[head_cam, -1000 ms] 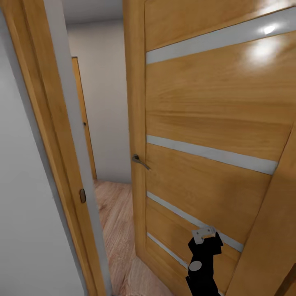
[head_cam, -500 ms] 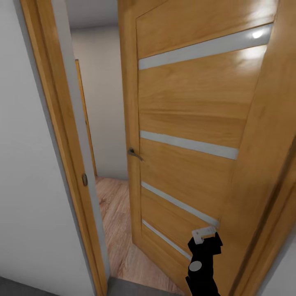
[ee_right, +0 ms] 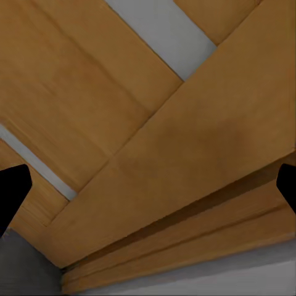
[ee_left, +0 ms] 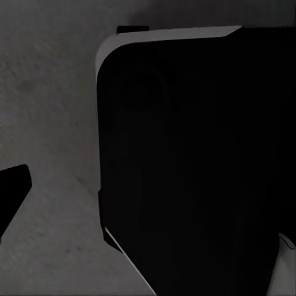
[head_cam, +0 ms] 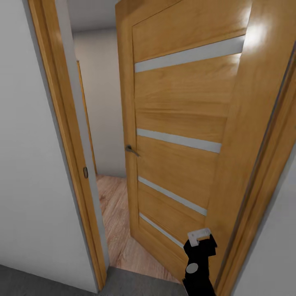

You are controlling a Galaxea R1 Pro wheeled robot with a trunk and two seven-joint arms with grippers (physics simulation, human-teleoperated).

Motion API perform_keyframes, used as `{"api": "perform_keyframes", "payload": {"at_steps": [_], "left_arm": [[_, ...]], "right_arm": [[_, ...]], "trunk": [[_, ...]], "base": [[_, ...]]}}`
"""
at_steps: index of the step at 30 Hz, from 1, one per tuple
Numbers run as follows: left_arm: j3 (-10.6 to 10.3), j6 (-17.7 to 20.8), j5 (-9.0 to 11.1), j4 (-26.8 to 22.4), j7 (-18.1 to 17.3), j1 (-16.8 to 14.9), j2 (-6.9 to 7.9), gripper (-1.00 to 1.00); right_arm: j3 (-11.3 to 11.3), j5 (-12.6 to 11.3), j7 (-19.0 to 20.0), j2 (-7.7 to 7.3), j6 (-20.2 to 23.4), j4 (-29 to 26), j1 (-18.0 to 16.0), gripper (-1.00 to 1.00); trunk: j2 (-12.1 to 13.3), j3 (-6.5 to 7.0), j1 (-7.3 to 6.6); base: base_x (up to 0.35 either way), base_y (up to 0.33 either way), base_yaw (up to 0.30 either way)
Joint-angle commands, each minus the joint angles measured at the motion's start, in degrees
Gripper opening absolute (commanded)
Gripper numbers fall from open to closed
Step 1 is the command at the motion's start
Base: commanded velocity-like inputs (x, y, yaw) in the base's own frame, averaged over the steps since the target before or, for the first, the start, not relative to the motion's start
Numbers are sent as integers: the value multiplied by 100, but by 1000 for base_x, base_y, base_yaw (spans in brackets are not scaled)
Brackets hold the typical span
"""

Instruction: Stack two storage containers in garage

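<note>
While the wooden door stands ajar, the robot faces its doorway from the dark grey floor.

Light wood planks and a pale wall lie beyond the doorway. The right gripper is spread, fingertips at opposite edges, close to the door and frame. Whether the left gripper is spread cannot be told; the containers' whereabouts cannot be told either.

Home interior, wooden door ajar, wood plank flooring beyond, grey concrete floor
</note>
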Motion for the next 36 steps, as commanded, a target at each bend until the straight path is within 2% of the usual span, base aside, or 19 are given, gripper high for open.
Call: {"api": "perform_keyframes", "payload": {"at_steps": [1,5,6,10,14,20,28,34,35,36], "left_arm": [[2,-7,3,1,2,-36,-1,100],[4,-8,6,1,7,-46,-1,100],[4,-9,7,1,8,-48,-1,100],[5,-6,14,1,12,-51,-1,100],[5,-5,12,1,15,-51,-1,100],[5,-4,8,1,15,-51,-1,100],[-9,-5,-13,1,10,-51,-1,100],[-13,-10,-21,1,0,-51,-1,100],[-13,-10,-20,1,-1,-51,-1,100],[-14,-11,-20,1,-4,-51,-1,100]], "right_arm": [[41,-7,-10,-1,5,32,-38,100],[169,-138,-44,-16,35,160,-166,100],[202,-104,-52,-17,67,192,-174,100],[93,24,-64,-19,141,61,-44,100],[115,151,-65,-22,151,-67,85,100],[148,337,-64,-22,153,-215,99,100],[175,338,-75,-15,153,-217,99,100],[358,380,-99,49,285,-225,102,100],[1261,389,-100,56,570,-227,102,100],[1322,402,-104,69,779,-230,101,100]], "trunk": [[-4,-7,0],[-4,-7,0],[-4,-7,0],[-4,-7,0],[-4,-7,0],[-4,-7,0],[-4,-7,0],[-4,-7,0],[-4,-7,0],[-4,-7,0]], "base": [[0,0,0],[0,0,0],[18,0,0],[120,0,0],[277,0,0],[322,0,0],[329,0,0],[182,0,0],[40,0,0],[25,0,0]]}}
